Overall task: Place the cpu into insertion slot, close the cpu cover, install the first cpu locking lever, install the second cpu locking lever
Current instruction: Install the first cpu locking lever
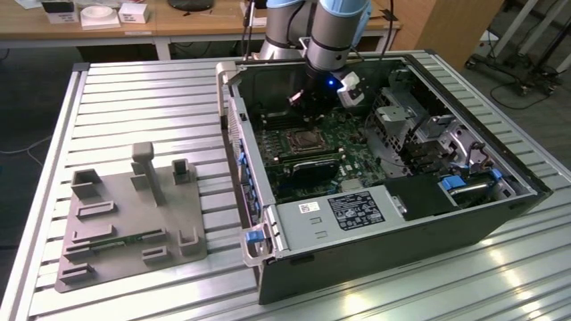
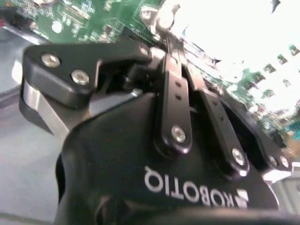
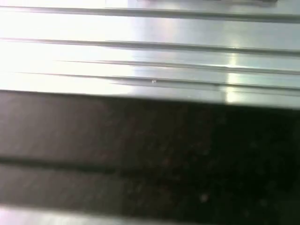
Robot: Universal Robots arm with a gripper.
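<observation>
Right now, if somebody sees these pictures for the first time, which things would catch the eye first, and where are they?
The open computer case on the slatted metal table stands out first, its green motherboard exposed. Inside it, the silver-rimmed insertion slot sits near the board's middle, with the robot arm reaching down just beyond it. On the exterior view's left, a grey fixture plate lies on the table.

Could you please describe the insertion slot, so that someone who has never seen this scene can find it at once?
In the exterior view, look into the open black computer case on the slatted metal table, at the green circuit board on its floor. The insertion slot is the square, silver-rimmed socket there, below the end effector in the picture. The memory slots beside it are long and narrow.
</observation>
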